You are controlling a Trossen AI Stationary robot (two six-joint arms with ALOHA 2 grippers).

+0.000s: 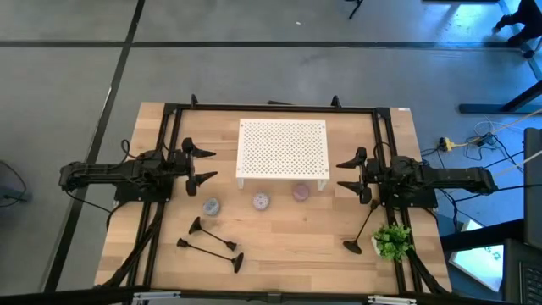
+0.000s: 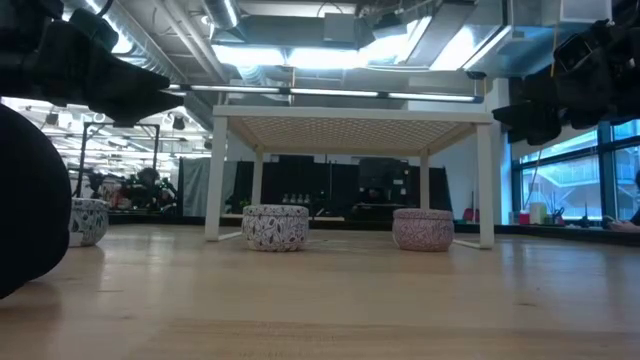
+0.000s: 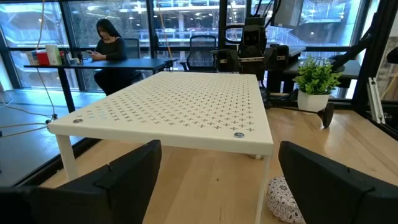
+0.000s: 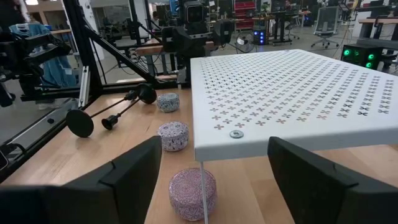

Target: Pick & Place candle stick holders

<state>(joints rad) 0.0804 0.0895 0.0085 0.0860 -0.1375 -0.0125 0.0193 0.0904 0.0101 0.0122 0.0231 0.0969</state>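
Three slim black candle stick holders lie on their sides on the wooden table. Two are near the front left (image 1: 212, 235) (image 1: 210, 252), also seen in the right wrist view (image 4: 106, 115). The third (image 1: 362, 229) lies by the potted plant, its round base (image 3: 328, 115) standing on edge. My left gripper (image 1: 214, 164) hovers open at the left side of the white perforated shelf (image 1: 282, 151). My right gripper (image 1: 339, 175) hovers open at the shelf's right side. Both point level toward the shelf with nothing between their fingers (image 3: 124, 180) (image 4: 130, 174).
Three small speckled round jars (image 1: 211, 206) (image 1: 261, 201) (image 1: 301, 192) stand in a row in front of the shelf, the right one partly under its edge. A small green plant (image 1: 392, 241) sits near the front right. A black frame (image 1: 271, 108) borders the table.
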